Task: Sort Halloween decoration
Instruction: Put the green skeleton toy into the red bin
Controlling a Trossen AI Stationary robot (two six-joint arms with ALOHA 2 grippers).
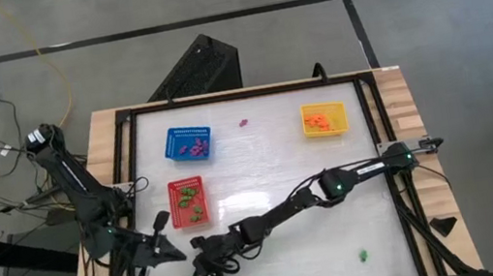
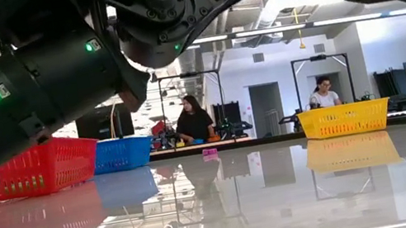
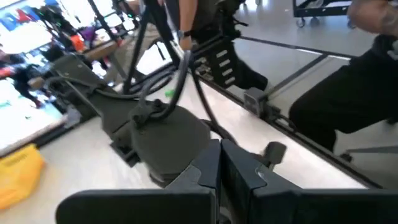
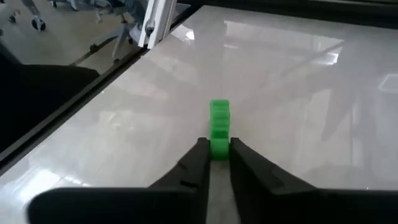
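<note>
Right gripper, nearest your wrist cam: fingers nipped on green trinket at table front-left; trinket's shape indistinct. Left gripper shut, holding nothing. No legible writing.

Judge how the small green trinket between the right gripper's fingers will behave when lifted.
The green trinket looks like stiff, blocky plastic, so it probably won't bend. Being tiny, it is likely light. The right gripper pinches only its near end, so it might pivot or slip on the glossy table.
</note>
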